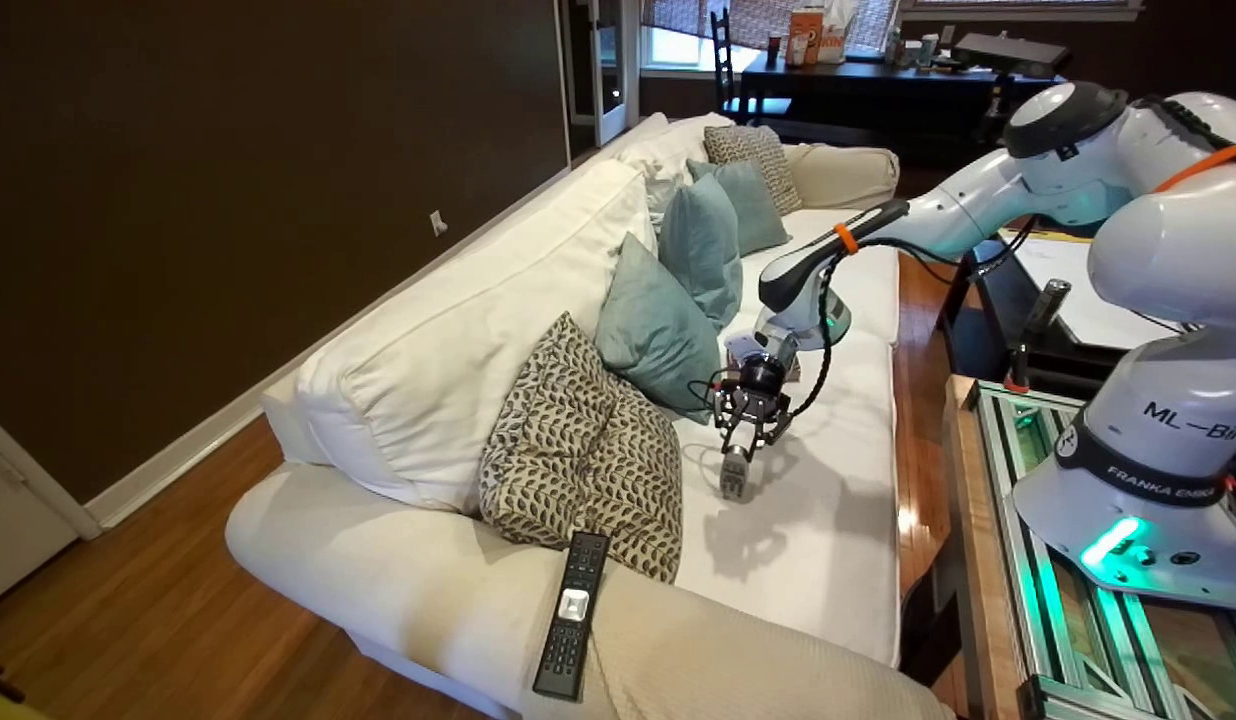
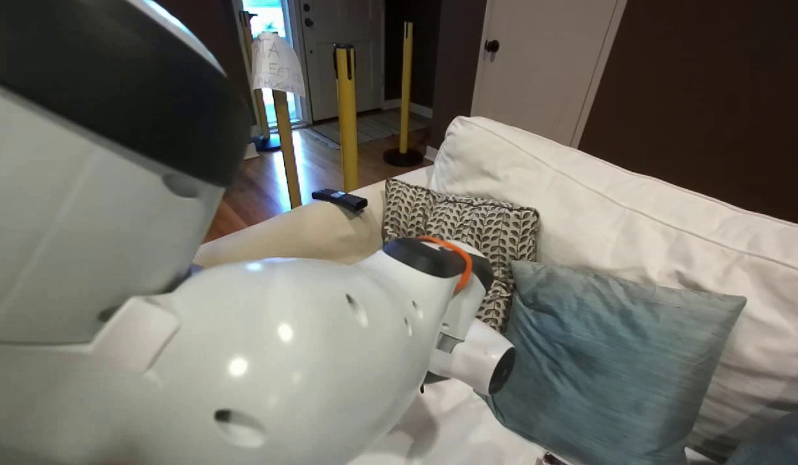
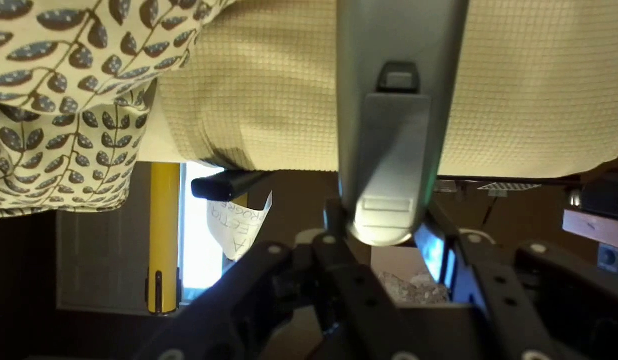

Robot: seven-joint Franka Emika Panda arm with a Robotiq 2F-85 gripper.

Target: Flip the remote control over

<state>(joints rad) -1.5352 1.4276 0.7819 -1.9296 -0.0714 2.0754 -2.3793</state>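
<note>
- Over the near end of the sofa seat [image 1: 848, 440], I hold the remote control [image 1: 735, 478] pointing down.
- My gripper [image 3: 386, 225] pinches its edges, jaws parted only by that width.
- Left of it in an exterior view leans a patterned pillow [image 1: 618, 455]; nearer, a black remote [image 1: 568, 640] lies on the armrest [image 1: 398, 560].
</note>
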